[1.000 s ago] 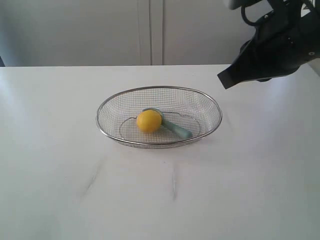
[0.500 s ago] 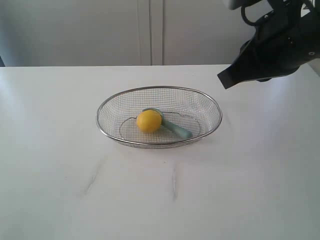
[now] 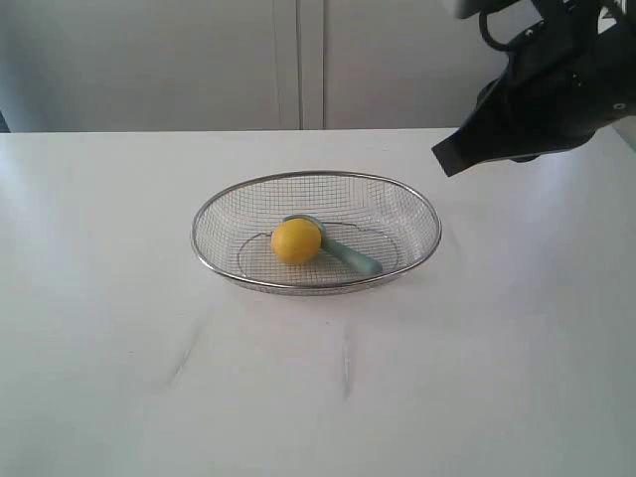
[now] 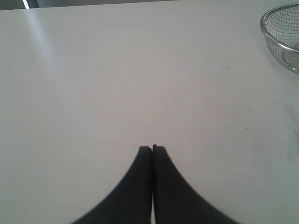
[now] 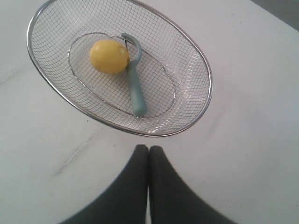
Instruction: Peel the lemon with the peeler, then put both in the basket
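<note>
We see lemon (image 5: 109, 56) & peeler (image 5: 134, 79) lying touching in basket (image 3: 209, 214) — likely task done; both grippers (image 5: 149, 148) clenched, holding nothing.

White table (image 3: 119, 298) before pale, perhaps panelled wall (image 3: 149, 60).

Front exterior and downward wrist views share the basket (image 3: 316, 174)

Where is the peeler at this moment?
In the exterior view the peeler lies on the floor of the basket, near the centre, its head right beside the lemon and its handle reaching out to the lemon's right.
</note>
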{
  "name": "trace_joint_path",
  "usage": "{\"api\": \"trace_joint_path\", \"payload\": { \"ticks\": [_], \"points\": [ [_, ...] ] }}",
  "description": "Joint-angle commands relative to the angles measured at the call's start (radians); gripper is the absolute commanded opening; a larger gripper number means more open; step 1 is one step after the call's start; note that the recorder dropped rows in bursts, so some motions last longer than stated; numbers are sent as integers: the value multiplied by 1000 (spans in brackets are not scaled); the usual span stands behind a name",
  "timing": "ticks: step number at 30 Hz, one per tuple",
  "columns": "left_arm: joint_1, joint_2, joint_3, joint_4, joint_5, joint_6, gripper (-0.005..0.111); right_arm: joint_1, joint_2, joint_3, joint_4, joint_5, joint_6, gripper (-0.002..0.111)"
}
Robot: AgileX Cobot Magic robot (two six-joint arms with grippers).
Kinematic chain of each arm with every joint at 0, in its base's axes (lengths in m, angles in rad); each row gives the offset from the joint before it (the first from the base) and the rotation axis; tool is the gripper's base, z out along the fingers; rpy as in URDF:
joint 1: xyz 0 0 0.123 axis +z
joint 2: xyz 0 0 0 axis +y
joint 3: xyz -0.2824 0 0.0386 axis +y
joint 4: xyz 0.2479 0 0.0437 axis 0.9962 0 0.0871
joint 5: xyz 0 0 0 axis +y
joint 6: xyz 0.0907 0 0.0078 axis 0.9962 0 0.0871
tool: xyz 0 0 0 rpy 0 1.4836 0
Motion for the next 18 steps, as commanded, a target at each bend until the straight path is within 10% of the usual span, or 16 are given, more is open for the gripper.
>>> {"api": "trace_joint_path", "payload": {
  "ticks": [1, 18],
  "points": [
    [3, -4, 5, -6, -3, 4, 0, -4, -6, 3, 2, -10, -1, 0],
    [3, -4, 5, -6, -3, 6, 0, -4, -12, 3, 0, -10, -1, 0]
  ]
}}
